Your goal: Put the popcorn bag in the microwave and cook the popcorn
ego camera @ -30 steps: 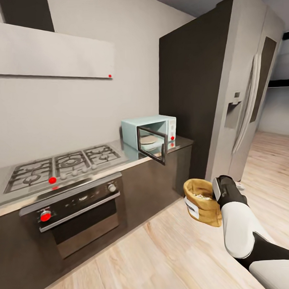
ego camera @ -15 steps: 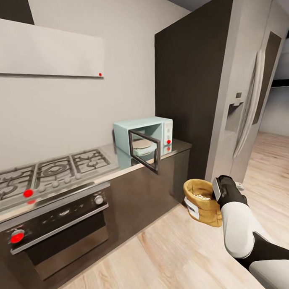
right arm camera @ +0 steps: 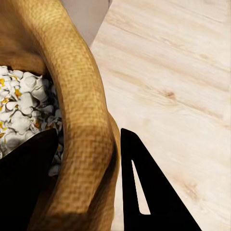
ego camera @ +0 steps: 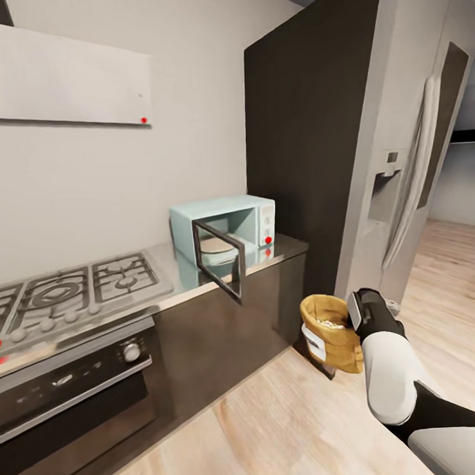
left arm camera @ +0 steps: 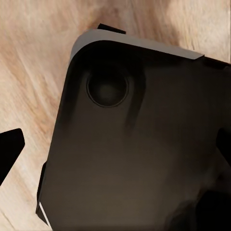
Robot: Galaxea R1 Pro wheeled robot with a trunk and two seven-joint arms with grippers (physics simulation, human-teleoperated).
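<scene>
Nearest, the right pincer [right arm camera: 103,187] is clamped on the rolled rim of the popcorn bag [ego camera: 329,332] — one dark finger inside the mouth, the other outside the tan weave. The bag hangs upright off the floor at the lower right of the head view, its white label facing left, and pale popcorn [right arm camera: 24,113] with yellow flecks fills its mouth. Below it lies the light wood floor [ego camera: 287,422].

The left wrist view looks down on a dark rounded panel over that floor; the left pincer's fingertips show only as dark tips at the edges, so I cannot tell how far apart they stand.

Farther left, the glossy grey worktop [ego camera: 290,245] carries the mint-blue microwave [ego camera: 223,228] — its glass door swung open toward the room. Left of it sits the steel gas hob [ego camera: 67,290], with the grey hood [ego camera: 65,82] on the wall above.
</scene>
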